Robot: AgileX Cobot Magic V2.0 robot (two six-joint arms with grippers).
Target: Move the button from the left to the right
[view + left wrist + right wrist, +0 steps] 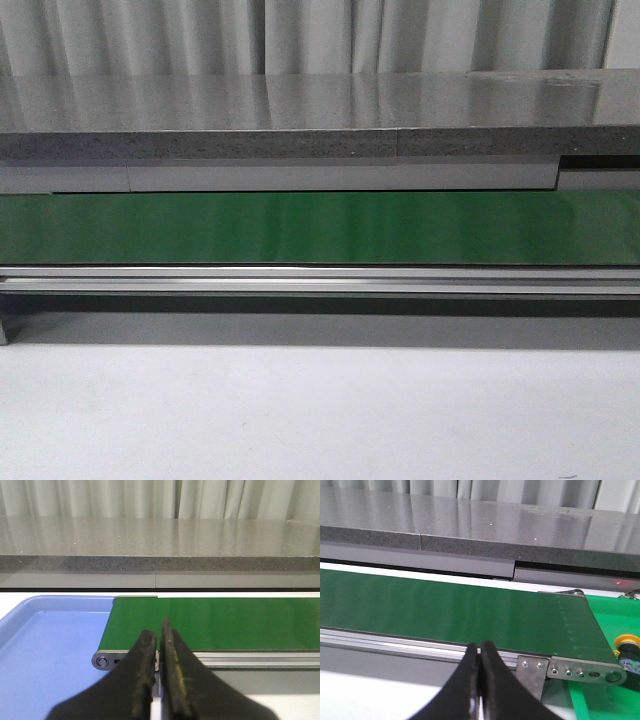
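The button (pixel 628 650) shows only at the edge of the right wrist view: a round yellow head on a dark body with small blue marks, lying on a green tray (pixel 615 611) past the right end of the green conveyor belt (pixel 445 611). My right gripper (pixel 479 652) is shut and empty, in front of the belt's near rail, well to the left of the button. My left gripper (pixel 157 639) is shut and empty, in front of the belt's left end (pixel 200 622). Neither gripper nor the button shows in the front view.
A blue tray (pixel 45 645) lies at the belt's left end. A grey speckled stone counter (pixel 300 120) runs behind the belt (pixel 320 228). An aluminium rail (pixel 320 280) edges the belt in front. A white table surface (pixel 320 410) lies nearest.
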